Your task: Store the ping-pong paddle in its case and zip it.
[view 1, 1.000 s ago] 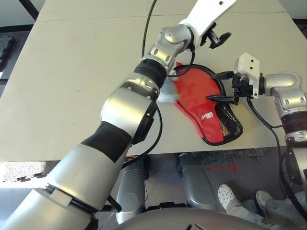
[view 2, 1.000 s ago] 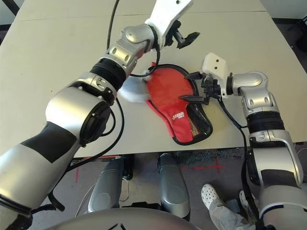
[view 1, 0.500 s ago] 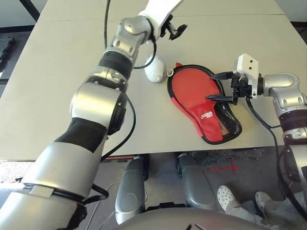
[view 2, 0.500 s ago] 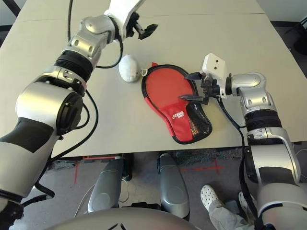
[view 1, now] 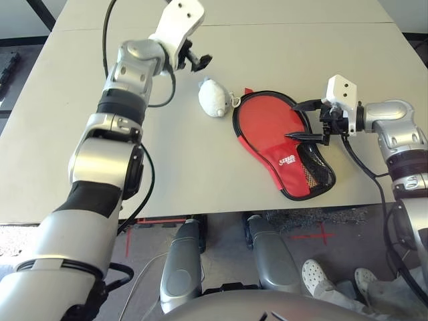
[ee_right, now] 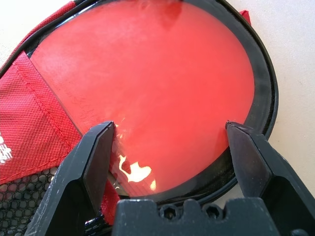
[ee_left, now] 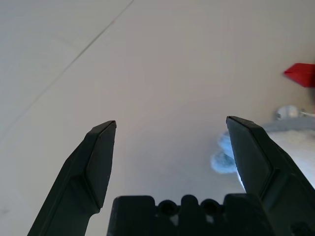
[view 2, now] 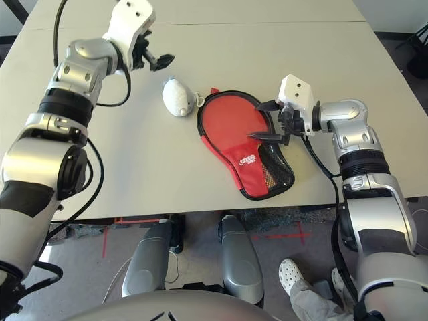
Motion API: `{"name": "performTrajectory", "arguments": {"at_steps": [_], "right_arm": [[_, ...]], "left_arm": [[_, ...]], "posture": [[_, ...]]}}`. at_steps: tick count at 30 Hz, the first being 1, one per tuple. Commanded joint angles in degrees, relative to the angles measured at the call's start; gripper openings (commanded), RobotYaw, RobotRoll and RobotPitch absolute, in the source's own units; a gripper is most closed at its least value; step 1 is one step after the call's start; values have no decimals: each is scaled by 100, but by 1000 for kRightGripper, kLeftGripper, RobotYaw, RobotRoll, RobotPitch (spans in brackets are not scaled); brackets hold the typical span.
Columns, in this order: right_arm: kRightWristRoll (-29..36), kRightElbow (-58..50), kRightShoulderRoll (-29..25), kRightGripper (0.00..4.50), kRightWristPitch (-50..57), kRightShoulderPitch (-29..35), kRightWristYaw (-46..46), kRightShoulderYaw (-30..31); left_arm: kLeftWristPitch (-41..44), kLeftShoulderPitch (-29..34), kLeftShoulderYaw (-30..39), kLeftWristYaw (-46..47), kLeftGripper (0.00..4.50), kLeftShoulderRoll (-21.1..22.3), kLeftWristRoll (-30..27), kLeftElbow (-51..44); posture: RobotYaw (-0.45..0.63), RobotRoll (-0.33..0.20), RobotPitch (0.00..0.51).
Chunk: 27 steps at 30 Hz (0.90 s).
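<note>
My left gripper [view 1: 198,62] has swung off the case [view 1: 284,144] — spread, empty. Right gripper [view 1: 302,120] hovers open over it (paddle seemingly inside); I'd approach the zipper edge squarely.

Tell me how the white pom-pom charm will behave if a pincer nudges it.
The pom-pom charm looks soft and fluffy, so probably light and squashy. Rounded, it may roll slightly, though its attachment toward the case likely limits that.
</note>
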Motion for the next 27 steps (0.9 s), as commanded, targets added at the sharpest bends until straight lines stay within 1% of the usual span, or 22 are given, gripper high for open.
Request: {"name": "performTrajectory", "arguments": {"at_steps": [1,5,11,19,27], "right_arm": [[-473,400,128,4500,33,268,-15,469],[-510,496,135,4500,-27,210,-3,484],[-594,632,165,4500,-117,136,2,486],[-635,685,164,4500,-175,137,-28,472],[-646,646,114,4500,-175,187,-53,451]], "left_arm": [[961,474,35,-368,4482,168,-330,-950],[1626,888,44,-485,4482,297,-558,-1598],[2091,1174,30,-434,4482,198,-832,-1968],[2073,1201,-10,-199,4482,-191,-1038,-1784],[2108,1186,-148,-288,4482,-439,-1188,-1823]], "posture": [[22,0,270],[30,0,271],[34,0,269],[24,0,262],[15,0,258]]}}
